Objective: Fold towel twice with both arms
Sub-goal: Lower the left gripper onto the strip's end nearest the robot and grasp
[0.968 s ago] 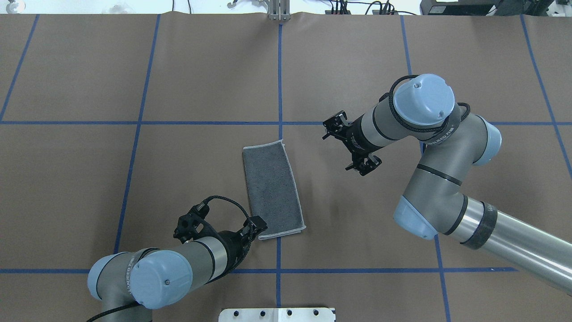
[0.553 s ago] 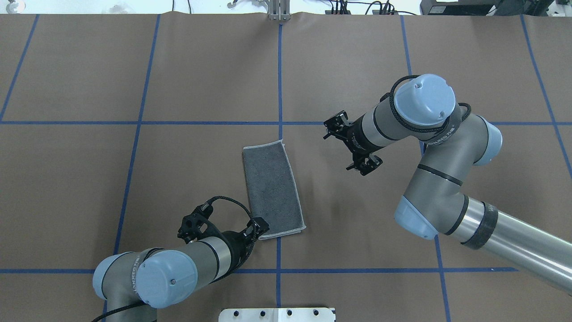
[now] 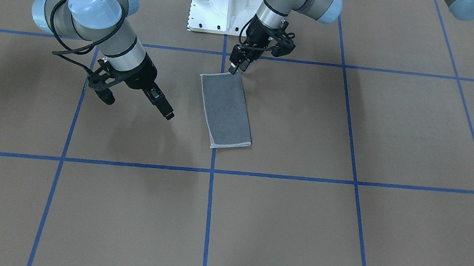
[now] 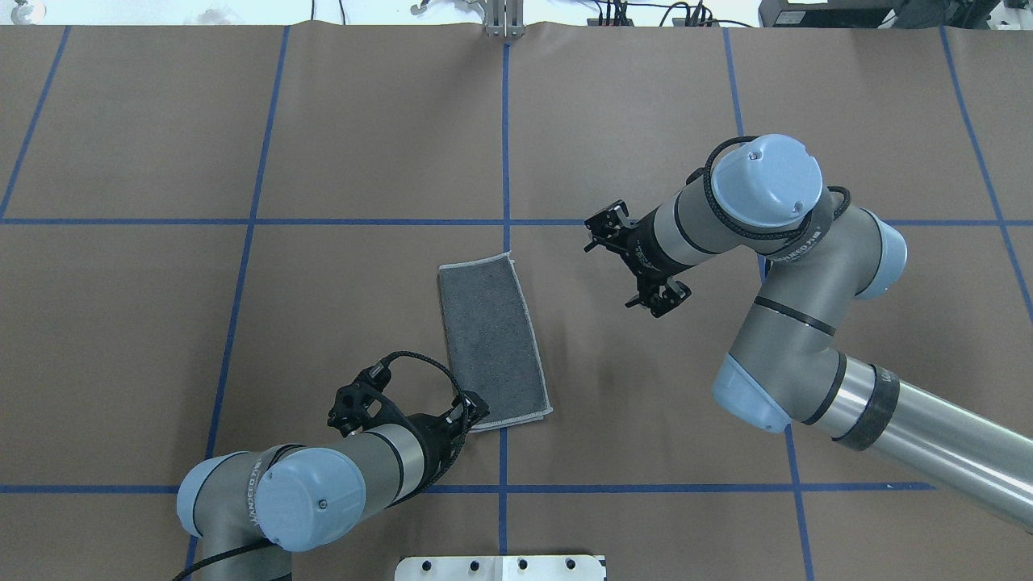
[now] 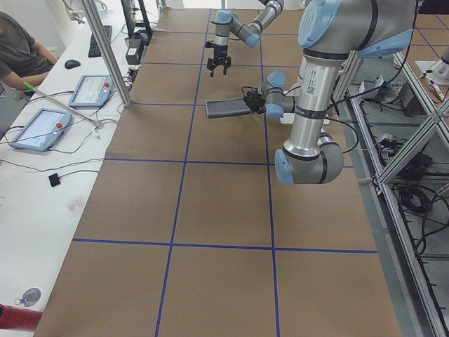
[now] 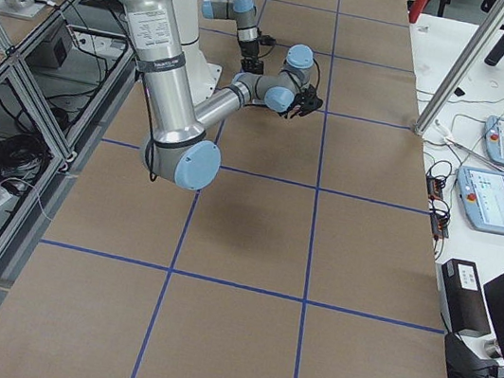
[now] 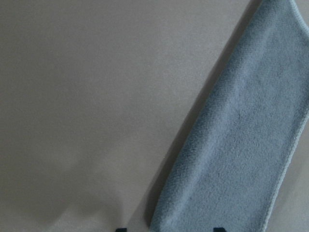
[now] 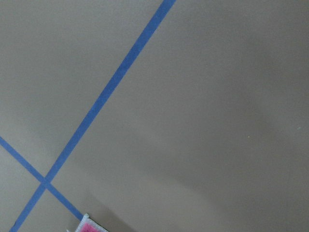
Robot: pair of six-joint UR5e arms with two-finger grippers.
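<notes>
The towel (image 4: 492, 343) lies flat mid-table as a long strip, grey face up, with a pale stitched edge; it also shows in the front view as the towel (image 3: 226, 109). My left gripper (image 4: 478, 411) is low at the strip's end nearest the robot base. In the left wrist view its two tips stand apart and open, with that towel (image 7: 241, 145) end between them. My right gripper (image 3: 167, 114) hangs above bare table beside the towel, open and holding nothing. A pink corner (image 8: 89, 227) of the towel peeks into the right wrist view.
The white pedestal base (image 3: 227, 2) stands at the robot's edge. Blue tape lines (image 4: 504, 145) grid the brown table cover. A side bench with tablets (image 5: 91, 88), a metal post (image 5: 105, 49) and a seated person (image 5: 17, 49) runs along the far edge.
My left arm has crept to the right and its gripper has closed in on the towel's near corner. The right arm and the towel have hardly moved.
</notes>
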